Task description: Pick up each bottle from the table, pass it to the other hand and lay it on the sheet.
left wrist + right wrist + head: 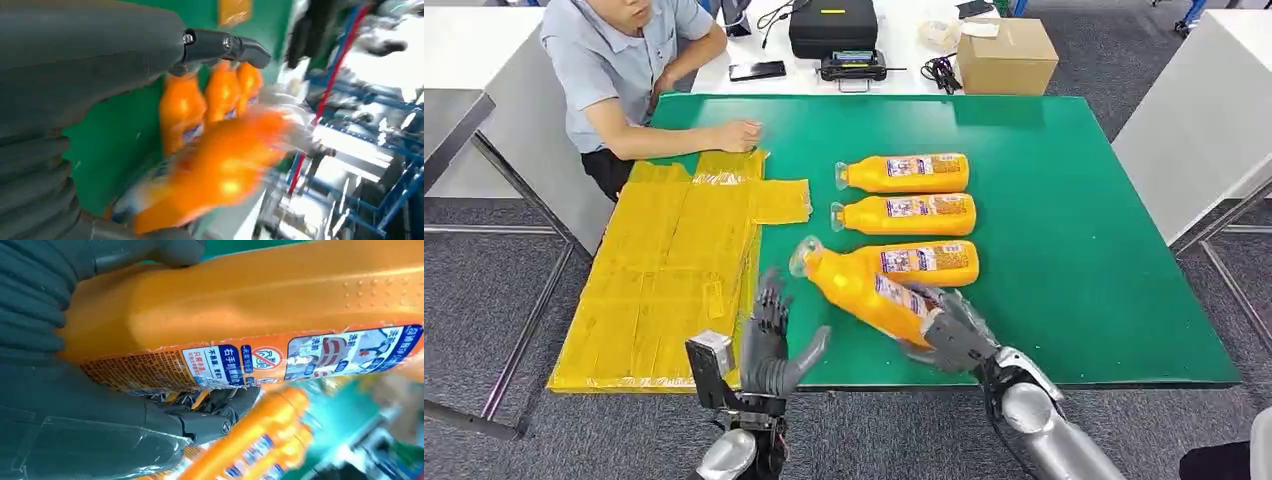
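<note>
- Right hand (pixel 949 330) has a solid grasp on an orange bottle (pixel 864 290), lifted off the bench (pixel 1064 250) near its front edge, tilted so the clear cap end points up and toward the robot's left. In the right wrist view the fingers (pixel 210 412) wrap under the bottle's base, label facing the camera.
- Left hand (pixel 774 335) is released — fingers spread, upright, holding nothing, just beside the held bottle's cap end but not touching it as far as I can see.
- Three more orange bottles (pixel 904 213) lie on their sides in a neat row on the green bench top, caps pointing left, right behind the lifted one. The nearest of them sits just behind the held bottle.
- The yellow sheet (pixel 674 270) — patched with tape, kinda wrinkly — covers the left part of the bench and hangs past its left side.
- A person (pixel 624 70) in a light blue shirt sits at the far left corner, one hand resting on the bench by the sheet's far edge.
- Behind the bench there's a white table with a cardboard box (pixel 1006 55), a black case (pixel 832 25) and a phone (pixel 757 70). Grey carpet floor all around.
</note>
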Robot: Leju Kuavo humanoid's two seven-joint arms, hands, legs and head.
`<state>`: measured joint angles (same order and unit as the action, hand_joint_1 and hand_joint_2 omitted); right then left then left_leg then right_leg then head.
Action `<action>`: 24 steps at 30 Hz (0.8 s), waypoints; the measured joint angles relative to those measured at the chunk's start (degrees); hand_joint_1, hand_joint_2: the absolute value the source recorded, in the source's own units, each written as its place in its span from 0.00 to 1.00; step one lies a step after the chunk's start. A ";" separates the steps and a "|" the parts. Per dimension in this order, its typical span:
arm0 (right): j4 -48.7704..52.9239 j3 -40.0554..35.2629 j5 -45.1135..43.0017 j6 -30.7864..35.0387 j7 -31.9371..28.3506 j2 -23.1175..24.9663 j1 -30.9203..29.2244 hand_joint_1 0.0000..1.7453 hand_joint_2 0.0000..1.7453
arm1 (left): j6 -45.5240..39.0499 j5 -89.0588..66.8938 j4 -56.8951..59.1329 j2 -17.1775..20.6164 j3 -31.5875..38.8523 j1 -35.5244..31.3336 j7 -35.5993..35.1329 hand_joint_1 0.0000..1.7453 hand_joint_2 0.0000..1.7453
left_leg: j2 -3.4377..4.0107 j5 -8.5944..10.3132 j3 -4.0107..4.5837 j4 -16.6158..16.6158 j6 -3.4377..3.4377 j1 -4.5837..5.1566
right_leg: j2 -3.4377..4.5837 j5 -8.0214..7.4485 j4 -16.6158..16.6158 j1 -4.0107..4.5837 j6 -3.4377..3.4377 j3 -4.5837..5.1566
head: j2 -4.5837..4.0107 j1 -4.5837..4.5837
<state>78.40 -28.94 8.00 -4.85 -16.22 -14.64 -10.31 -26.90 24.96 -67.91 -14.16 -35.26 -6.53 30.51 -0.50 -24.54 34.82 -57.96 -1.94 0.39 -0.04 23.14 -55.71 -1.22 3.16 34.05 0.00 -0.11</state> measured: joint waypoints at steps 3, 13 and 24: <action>0.68 0.40 -0.98 -1.14 -0.55 0.78 -0.03 1.00 1.00 | 2.55 1.87 0.44 0.31 0.13 0.11 -1.79 0.00 1.00 | -0.09 0.00 0.03 0.00 -0.01 0.04 | -0.04 0.00 0.01 -0.04 0.00 0.00 | 0.00 0.00; 0.11 0.33 -2.95 -3.81 -2.53 2.75 -1.20 1.00 1.00 | 7.17 2.29 1.31 0.74 -0.74 -0.21 -3.89 0.00 1.00 | -0.07 0.00 0.06 0.00 -0.01 0.04 | -0.03 0.00 0.01 -0.04 0.01 0.04 | 0.00 0.00; -6.86 -5.70 -1.25 -10.78 -4.43 3.87 -7.70 1.00 1.00 | 9.11 -0.29 1.31 0.87 -2.29 -2.53 -2.47 0.00 1.00 | -0.08 0.02 0.08 0.00 -0.01 0.04 | -0.03 -0.01 -0.01 -0.04 0.01 0.04 | 0.00 0.00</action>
<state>71.54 -34.64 6.75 -15.63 -20.65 -10.78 -18.00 -17.79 24.68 -66.60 -13.29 -37.55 -9.05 28.04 -0.58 -24.52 34.90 -57.97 -1.95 0.43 -0.07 23.13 -55.71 -1.26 3.16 34.09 0.00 -0.11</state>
